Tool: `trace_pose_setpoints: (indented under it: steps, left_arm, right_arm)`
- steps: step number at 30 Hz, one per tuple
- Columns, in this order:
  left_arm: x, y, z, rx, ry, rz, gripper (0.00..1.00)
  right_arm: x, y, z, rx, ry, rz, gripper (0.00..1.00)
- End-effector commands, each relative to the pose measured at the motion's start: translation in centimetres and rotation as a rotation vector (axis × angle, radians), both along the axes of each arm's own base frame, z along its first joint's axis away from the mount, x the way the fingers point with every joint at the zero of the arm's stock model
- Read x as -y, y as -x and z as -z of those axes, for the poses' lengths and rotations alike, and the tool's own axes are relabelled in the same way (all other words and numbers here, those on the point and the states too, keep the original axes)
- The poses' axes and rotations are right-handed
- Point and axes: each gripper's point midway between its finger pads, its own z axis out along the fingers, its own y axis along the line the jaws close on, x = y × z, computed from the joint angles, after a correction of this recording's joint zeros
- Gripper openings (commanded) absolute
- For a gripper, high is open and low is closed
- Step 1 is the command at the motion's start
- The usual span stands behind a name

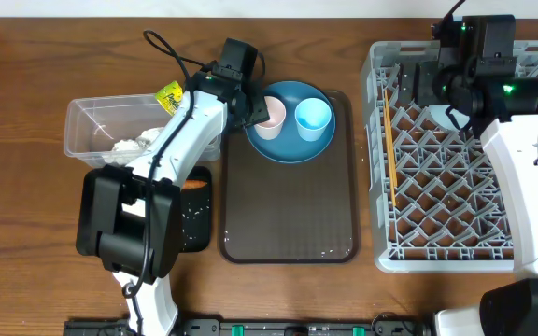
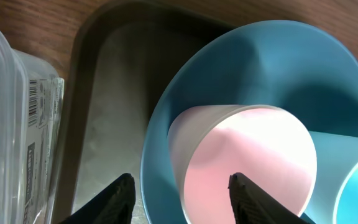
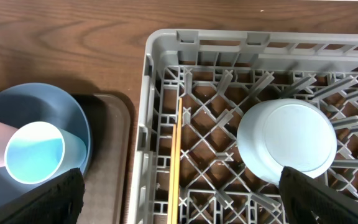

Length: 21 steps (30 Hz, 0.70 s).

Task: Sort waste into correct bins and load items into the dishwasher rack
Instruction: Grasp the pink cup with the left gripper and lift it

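Blue and round, the plate (image 2: 278,68) sits on the dark brown tray (image 2: 110,93). The small pink cup (image 2: 247,162) stands on the plate. The left gripper (image 2: 180,186) has one finger on each side of the cup's rim and is not squeezing it. The right gripper (image 3: 179,180) hangs wide open over the big grey rack (image 3: 160,50), holding nothing.

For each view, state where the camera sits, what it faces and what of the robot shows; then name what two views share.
Overhead: above the table, looking down on tray and rack; left arm and right arm show.
Left wrist: on the left arm, looking down at pink cup on plate; fingers at bottom.
Right wrist: on the right arm, looking down at bowl in rack; fingers in bottom corners.
Shared: both wrist views show plate.
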Motion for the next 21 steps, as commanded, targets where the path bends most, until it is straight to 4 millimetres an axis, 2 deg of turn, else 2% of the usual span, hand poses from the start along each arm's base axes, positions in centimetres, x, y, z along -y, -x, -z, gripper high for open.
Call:
trace_pose_setpoints:
  steps: [1, 6, 10, 15, 21]
  left_arm:
    - [0.4, 0.1, 0.3, 0.002, -0.018, 0.014, 0.49]
    - [0.8, 0.1, 1.4, -0.008, -0.036, 0.023, 0.47]
    - [0.1, -0.3, 1.1, 0.013, -0.069, 0.005, 0.41]
    - [0.1, -0.3, 1.0, 0.016, -0.068, 0.003, 0.28]
    - [0.0, -0.3, 1.0, 0.013, -0.069, 0.003, 0.23]
  right_arm:
    - [-0.2, 0.0, 0.1, -0.003, -0.002, -0.008, 0.99]
    - [-0.2, 0.0, 0.1, -0.003, -0.001, -0.008, 0.99]
    - [-0.2, 0.0, 0.1, -0.004, -0.002, -0.008, 0.99]
    - [-0.2, 0.0, 0.1, -0.004, -0.001, -0.008, 0.99]
    - [-0.2, 0.0, 0.1, -0.003, -0.001, -0.008, 0.99]
